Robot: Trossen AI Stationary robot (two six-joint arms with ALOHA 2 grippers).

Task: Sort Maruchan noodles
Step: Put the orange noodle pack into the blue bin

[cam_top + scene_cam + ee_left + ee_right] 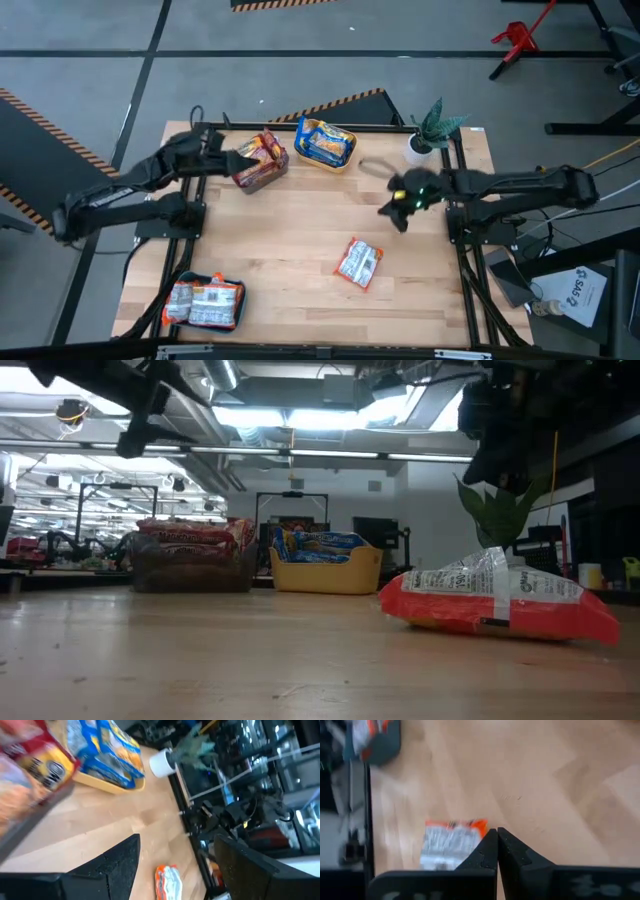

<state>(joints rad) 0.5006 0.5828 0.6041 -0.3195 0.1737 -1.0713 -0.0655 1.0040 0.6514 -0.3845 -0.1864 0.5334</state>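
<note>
While most packets already sit in bins, one silver-and-orange noodle packet (358, 264) lies loose on the table (290, 235), towards its near right part — so the sorting looks nearly done, with that one left. Red packets fill the grey bin (259, 172) at the far edge, blue ones the yellow bin (325, 147) beside it, silver ones the teal bin (205, 303) at the near left corner. Left gripper (238, 160) hovers spread and empty just beside the grey bin. Right gripper (397, 208) hangs above the table's right side, fingers pressed together, holding nothing — the loose packet lies nearby.
</note>
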